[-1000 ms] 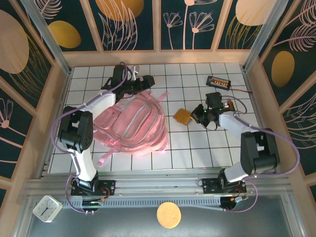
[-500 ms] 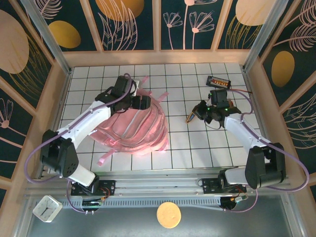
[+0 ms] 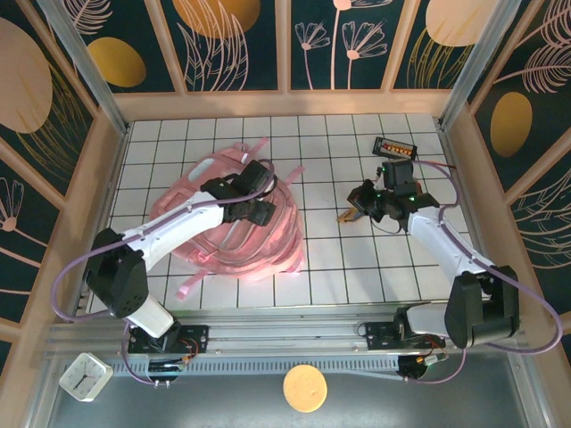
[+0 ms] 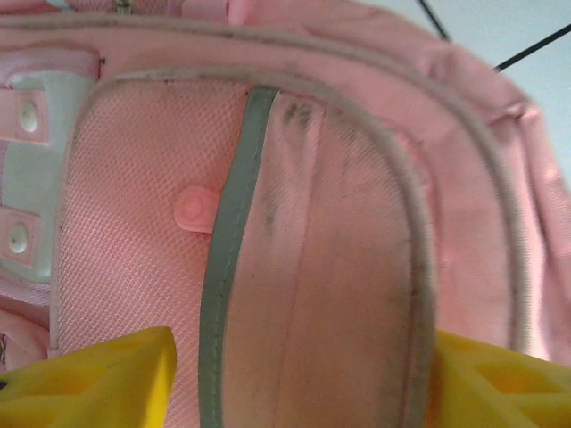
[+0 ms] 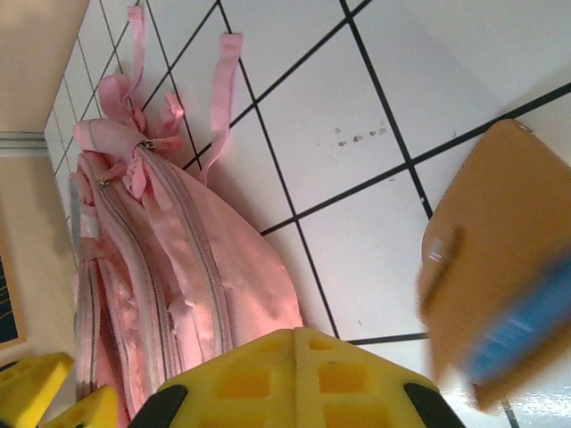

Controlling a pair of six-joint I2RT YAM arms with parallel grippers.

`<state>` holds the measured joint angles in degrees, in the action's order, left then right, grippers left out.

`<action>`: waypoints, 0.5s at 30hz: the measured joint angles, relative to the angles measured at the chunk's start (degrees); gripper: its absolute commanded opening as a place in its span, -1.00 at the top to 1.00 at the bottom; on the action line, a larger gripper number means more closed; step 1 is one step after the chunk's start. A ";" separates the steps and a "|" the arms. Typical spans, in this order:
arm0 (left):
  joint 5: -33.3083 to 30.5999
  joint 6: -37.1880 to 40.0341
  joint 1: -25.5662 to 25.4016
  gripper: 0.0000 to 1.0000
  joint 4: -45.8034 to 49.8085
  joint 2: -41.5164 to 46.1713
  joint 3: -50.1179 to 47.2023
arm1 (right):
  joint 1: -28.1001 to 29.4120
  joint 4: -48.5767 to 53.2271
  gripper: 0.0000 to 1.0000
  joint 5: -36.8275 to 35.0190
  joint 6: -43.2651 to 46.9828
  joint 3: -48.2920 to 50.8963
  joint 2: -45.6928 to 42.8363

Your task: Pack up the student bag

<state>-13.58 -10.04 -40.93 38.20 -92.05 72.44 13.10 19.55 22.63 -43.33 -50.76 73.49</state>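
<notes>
The student bag (image 3: 268,245) is a large pink backpack lying flat at the centre-left of the tiled table. My left gripper (image 3: 257,203) hovers low over its front. In the left wrist view this gripper (image 4: 299,379) is open, its yellow fingers (image 4: 107,379) straddling a pocket panel of the bag (image 4: 312,223). A brown flat thing (image 3: 346,214) with a blue part stands tipped on edge to the bag's right. My right gripper (image 3: 359,200) is beside it. In the right wrist view the right gripper (image 5: 294,343) is shut on nothing, with the blurred brown thing (image 5: 500,259) to its right and the bag (image 5: 178,267) to its left.
A small black device with orange digits (image 3: 394,147) lies at the back right with a cable. Wooden walls ring the table. A white clock (image 3: 85,374) and an orange disc (image 3: 305,388) lie in front of the rail.
My left arm swung from behind the bag onto its front while its jaws narrowed. The brown thing went from lying flat to standing on edge beside the right gripper.
</notes>
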 measured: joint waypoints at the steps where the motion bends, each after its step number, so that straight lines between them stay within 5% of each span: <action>1: -0.44 -0.02 0.00 -0.33 0.22 -0.70 0.13 | 0.02 0.00 1.00 0.02 0.00 0.00 -0.33; 5: -0.81 0.09 -0.02 -0.05 0.46 -2.14 0.20 | 0.02 0.02 1.00 0.20 0.02 0.00 -0.63; 10: -0.42 0.28 -0.07 0.57 0.44 -2.40 0.26 | 0.00 4.07 -0.26 -2.23 1.42 -0.13 -1.16; 13: -0.46 0.50 -0.07 0.81 0.74 -2.40 0.46 | 0.00 10.29 -0.82 -6.47 5.03 -1.68 -0.20; 15: -0.44 0.42 0.00 0.95 1.16 -2.40 0.74 | 0.00 13.40 -0.98 -9.77 8.33 -3.04 2.16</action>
<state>-14.02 -9.63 -40.93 39.35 -94.45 73.19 13.10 32.95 12.86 -35.00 -53.80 75.66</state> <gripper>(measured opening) 0.071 0.933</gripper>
